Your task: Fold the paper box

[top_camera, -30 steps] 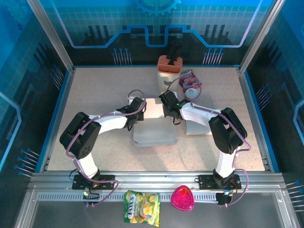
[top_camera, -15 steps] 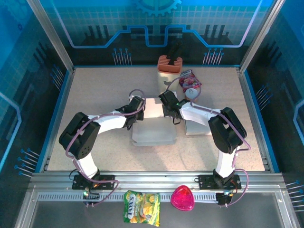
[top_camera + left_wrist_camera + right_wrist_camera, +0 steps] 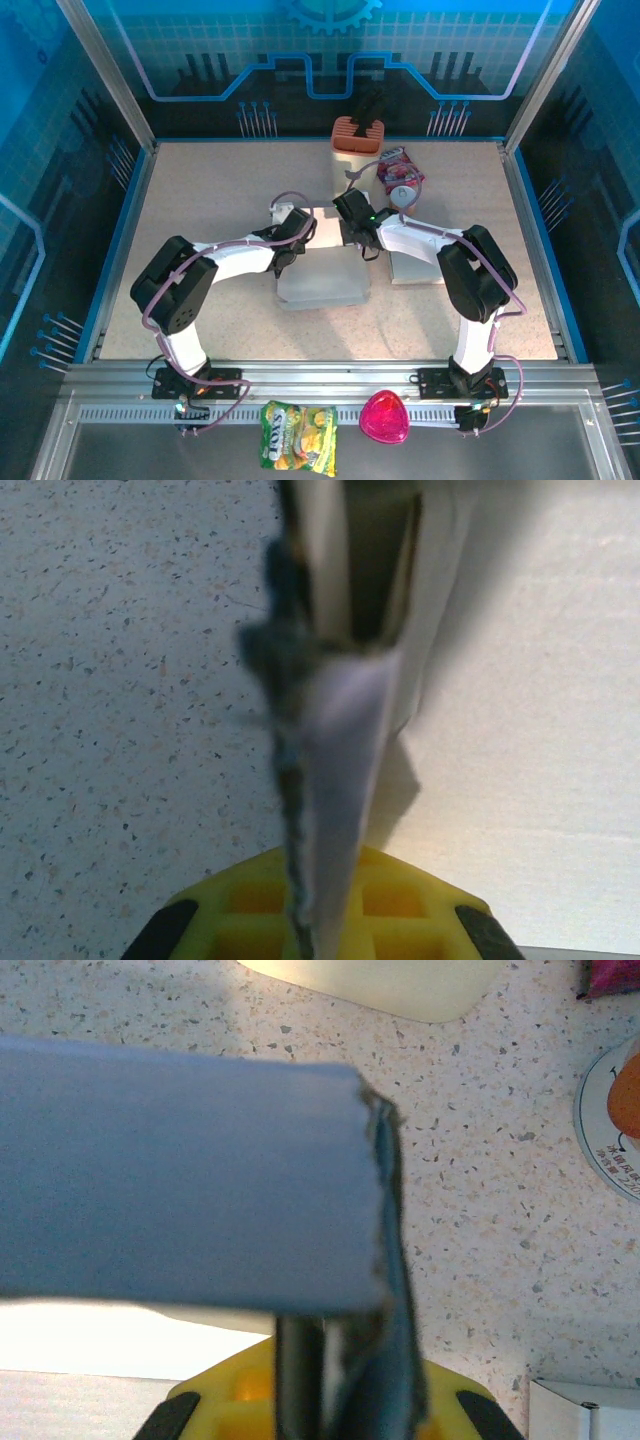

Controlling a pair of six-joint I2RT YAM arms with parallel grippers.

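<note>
White card forms the paper box, which lies partly flattened on the bench between my two tools, its broad panel spread on the near side of both.

1. Left tool: closed. In the left wrist view its fingers pinch a white flap of the paper box, which stands upright and edge-on in the jaws. The flat white panel lies to the right of this tool; bare speckled bench lies to its left.

2. Right tool: closed. In the right wrist view it grips a shaded panel of the paper box at that panel's right end; the panel runs leftward from the jaws, raised off the bench.

3. The two tools sit close together over the far edge of the paper box, with the left tool just to the left of the right tool.

4. Beyond the right tool stands an orange-topped container. A red packet and a round disc lie beyond it and to its right.

5. A second white box lies near and to the right of the right tool, beside my right forearm.

6. Well to the near side of both tools, on the near rail, lie a yellow-green snack bag and a pink object.
</note>
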